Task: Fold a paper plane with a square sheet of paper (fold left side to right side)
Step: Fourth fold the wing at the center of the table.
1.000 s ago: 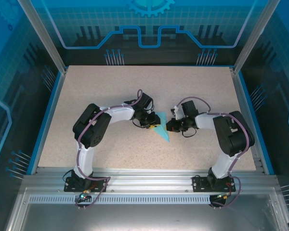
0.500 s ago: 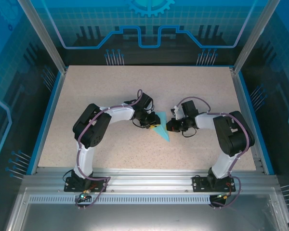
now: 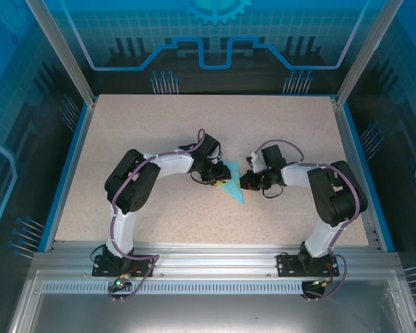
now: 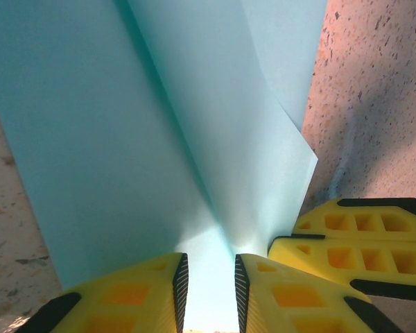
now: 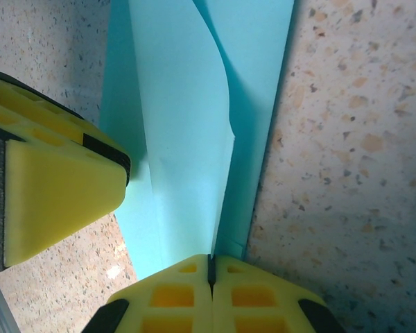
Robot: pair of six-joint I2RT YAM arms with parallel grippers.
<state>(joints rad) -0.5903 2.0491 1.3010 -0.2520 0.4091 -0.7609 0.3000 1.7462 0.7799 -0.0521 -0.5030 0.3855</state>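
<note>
The square sheet of paper (image 3: 234, 187), light blue, lies folded into a narrow triangle on the speckled table between my two grippers. My left gripper (image 3: 220, 177) presses on its left side. In the left wrist view its yellow fingers (image 4: 149, 291) stand apart over the paper (image 4: 159, 125), astride a raised crease; the left gripper (image 4: 208, 267) is open. My right gripper (image 3: 245, 182) meets the paper from the right. In the right wrist view the right gripper (image 5: 210, 262) is shut, with the edge of a lifted, curling flap of the paper (image 5: 184, 125) running into the seam between its jaws.
The speckled table (image 3: 145, 125) has a blue rim and metal frame posts at its corners. The two grippers sit almost touching: the right one's fingers (image 4: 353, 243) show beside the left's, and a left finger (image 5: 55, 187) shows beside the right's.
</note>
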